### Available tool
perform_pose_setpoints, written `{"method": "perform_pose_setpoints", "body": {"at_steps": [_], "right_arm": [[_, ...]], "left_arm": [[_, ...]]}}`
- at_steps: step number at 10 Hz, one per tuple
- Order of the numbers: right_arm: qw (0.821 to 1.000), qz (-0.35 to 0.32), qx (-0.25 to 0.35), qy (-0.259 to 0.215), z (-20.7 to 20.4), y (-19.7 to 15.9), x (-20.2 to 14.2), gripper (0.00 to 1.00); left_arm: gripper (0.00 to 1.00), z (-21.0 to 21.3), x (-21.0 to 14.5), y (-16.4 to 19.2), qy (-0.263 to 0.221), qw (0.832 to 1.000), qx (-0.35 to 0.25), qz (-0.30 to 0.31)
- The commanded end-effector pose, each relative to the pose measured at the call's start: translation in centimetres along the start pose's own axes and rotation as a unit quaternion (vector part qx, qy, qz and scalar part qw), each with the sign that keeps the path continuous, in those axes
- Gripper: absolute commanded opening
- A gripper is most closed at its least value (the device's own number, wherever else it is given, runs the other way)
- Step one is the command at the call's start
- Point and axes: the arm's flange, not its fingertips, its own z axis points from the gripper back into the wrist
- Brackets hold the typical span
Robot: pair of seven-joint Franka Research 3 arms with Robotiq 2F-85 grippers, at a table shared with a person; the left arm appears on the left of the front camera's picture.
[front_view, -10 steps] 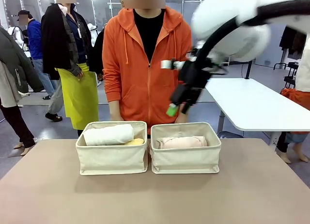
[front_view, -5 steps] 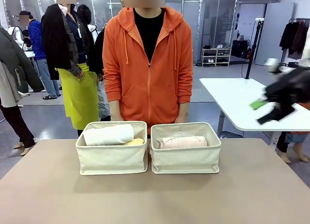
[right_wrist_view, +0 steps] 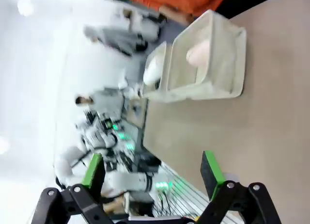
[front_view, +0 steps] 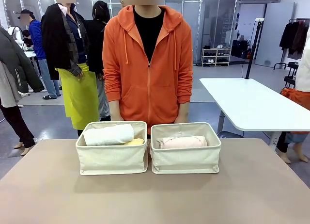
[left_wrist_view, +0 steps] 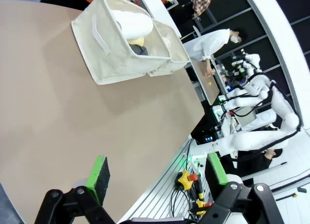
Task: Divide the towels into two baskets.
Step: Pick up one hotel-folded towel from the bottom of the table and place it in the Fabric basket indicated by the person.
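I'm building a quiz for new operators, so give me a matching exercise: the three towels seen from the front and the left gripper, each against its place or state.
Column one:
1. white towel
2. yellow towel
3. pink towel
4. left gripper

Column two:
A. peeking out from under another towel
B. open, holding nothing
C. lying on top in the left basket
D. lying in the right basket

Pairs: 1-C, 2-A, 3-D, 4-B
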Motion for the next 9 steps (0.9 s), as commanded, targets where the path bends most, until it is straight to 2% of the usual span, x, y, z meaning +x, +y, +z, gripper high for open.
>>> {"method": "perform_pose_setpoints", "body": {"at_steps": [1, 3, 4, 9], "right_arm": [[0.999, -0.007, 0.031, -0.029, 0.0, -2.2, -2.7, 1.0], [0.999, -0.033, 0.019, -0.023, -0.6, -3.5, -3.2, 1.0], [0.999, -0.031, 0.016, -0.034, 1.2, -3.5, -2.8, 1.0], [0.999, -0.031, 0.016, -0.034, 1.2, -3.5, -2.8, 1.0]], "left_arm": [[1.0, 0.3, -0.1, -0.2, -0.005, 1.0, -0.003, -0.009], [1.0, 0.3, -0.1, -0.2, -0.005, 1.0, -0.003, -0.009], [1.0, 0.3, -0.1, -0.2, -0.005, 1.0, -0.003, -0.009], [1.0, 0.3, -0.1, -0.2, -0.005, 1.0, -0.003, -0.009]]}}
